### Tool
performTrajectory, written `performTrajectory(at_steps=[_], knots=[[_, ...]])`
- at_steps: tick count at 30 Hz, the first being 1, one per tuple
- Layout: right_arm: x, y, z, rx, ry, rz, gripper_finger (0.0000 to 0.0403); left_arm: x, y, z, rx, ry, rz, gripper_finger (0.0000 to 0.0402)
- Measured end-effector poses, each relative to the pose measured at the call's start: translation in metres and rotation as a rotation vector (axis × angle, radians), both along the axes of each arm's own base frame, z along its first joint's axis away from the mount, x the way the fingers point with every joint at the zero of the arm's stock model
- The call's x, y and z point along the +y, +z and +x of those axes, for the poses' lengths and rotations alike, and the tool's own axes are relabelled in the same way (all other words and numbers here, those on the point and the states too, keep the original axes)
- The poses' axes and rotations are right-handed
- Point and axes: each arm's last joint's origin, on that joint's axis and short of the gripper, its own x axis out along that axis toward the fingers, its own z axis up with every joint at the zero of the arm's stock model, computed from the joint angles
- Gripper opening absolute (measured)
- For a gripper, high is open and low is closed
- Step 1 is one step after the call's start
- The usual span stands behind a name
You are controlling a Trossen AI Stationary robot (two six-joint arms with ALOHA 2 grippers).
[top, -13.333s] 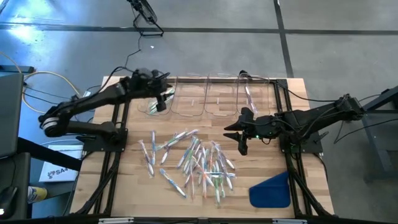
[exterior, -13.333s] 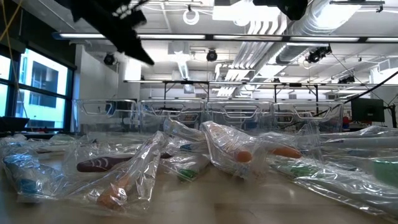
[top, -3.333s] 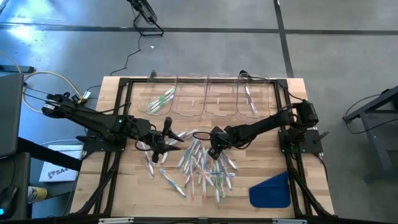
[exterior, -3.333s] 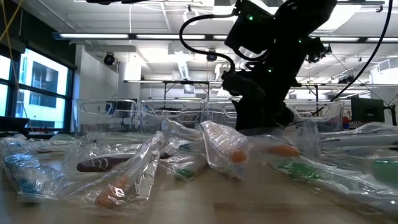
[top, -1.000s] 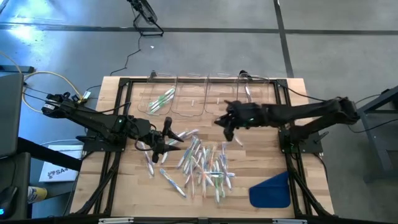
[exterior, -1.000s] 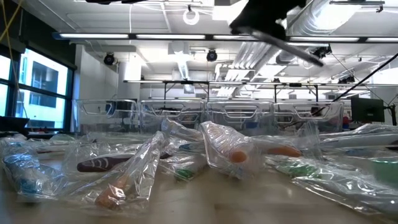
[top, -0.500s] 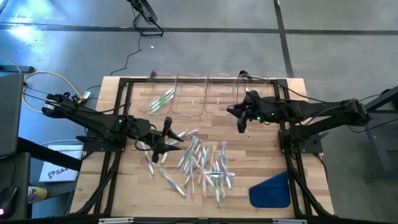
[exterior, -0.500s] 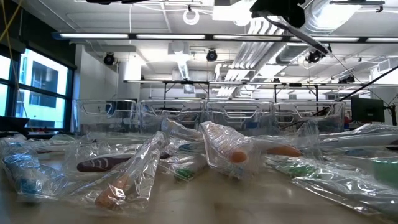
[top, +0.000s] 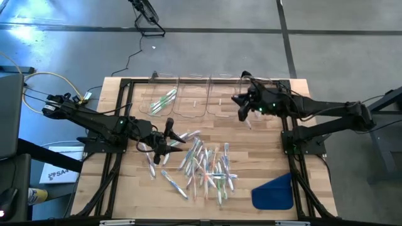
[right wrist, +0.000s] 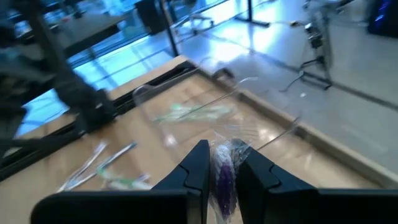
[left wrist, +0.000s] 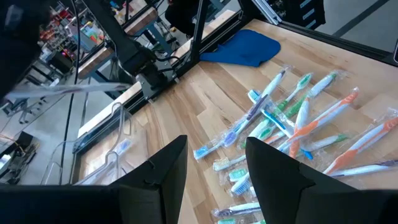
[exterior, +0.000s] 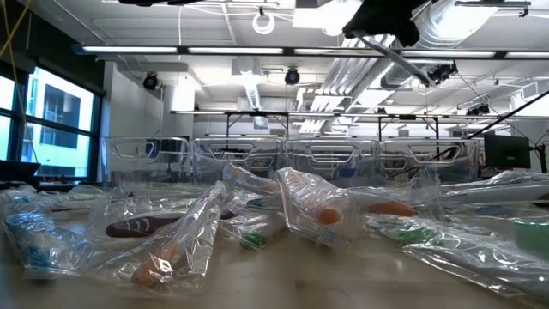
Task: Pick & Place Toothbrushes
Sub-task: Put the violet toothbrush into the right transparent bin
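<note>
High view: right gripper [top: 242, 110] over the clear bins [top: 210, 97] at the table's [top: 264, 150] far edge, near the rightmost bin, a wrapped brush [top: 249, 120] hanging from it. Left gripper [top: 164, 141] held well above the left edge of the toothbrush pile [top: 204, 164]. A few brushes already lie in the leftmost and rightmost bins. Blue cloth [top: 274, 192] at the near right corner.

Low view: wrapped brushes fill the foreground; the dark right arm [exterior: 382, 21] shows at the top.

Left wrist view: fingers [left wrist: 163, 171] apart, nothing between them; pile beyond.

Right wrist view: fingers [right wrist: 194, 168] narrow, pinching a purple wrapped brush [right wrist: 223, 175], above a bin.
</note>
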Motion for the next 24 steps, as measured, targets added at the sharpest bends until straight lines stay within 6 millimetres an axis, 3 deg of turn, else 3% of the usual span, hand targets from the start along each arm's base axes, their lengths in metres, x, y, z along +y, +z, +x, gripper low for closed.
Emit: performTrajectory(at_steps=[12,24], knots=[[-0.055,0.004,-0.012,-0.027,-0.233,-0.060,0.0041,0.000,0.000,0.000,0.000,0.000,0.000,0.0159],[-0.108,-0.035,-0.002,0.141,-0.341,0.036,0.0041,0.000,0.000,0.000,-0.002,-0.006,0.017,0.0159]])
